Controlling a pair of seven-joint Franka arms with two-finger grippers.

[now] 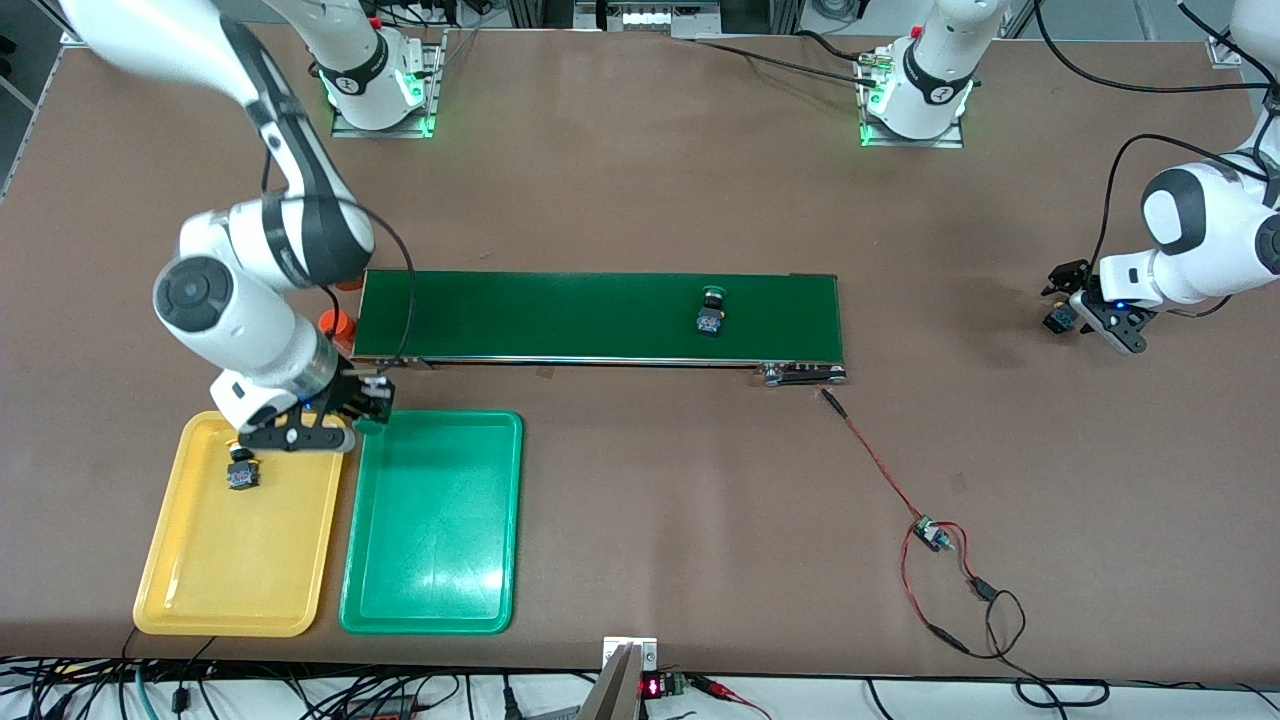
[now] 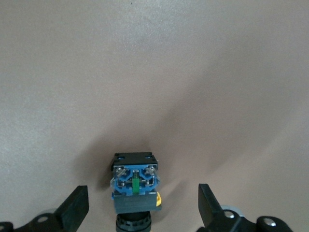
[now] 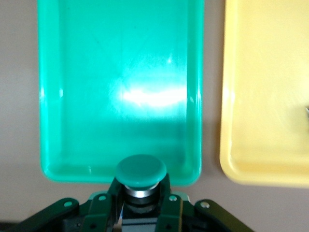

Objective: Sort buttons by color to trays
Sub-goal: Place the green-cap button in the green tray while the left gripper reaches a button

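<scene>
Over the green tray's [image 1: 432, 520] rim, the right claw [image 3: 141, 205] pinches a green button [image 3: 141, 171] for release; the left claw [image 2: 144, 210], spread, straddles a yellow-capped button [image 2: 135, 182] on the table [image 1: 640, 200].

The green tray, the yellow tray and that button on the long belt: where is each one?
green tray [image 1: 430, 540], front view, on its bare floor.
yellow tray [image 1: 235, 570], front view, on its bare floor.
button on the belt [image 1: 711, 318], front view, on its dark body below the green cap.
</scene>
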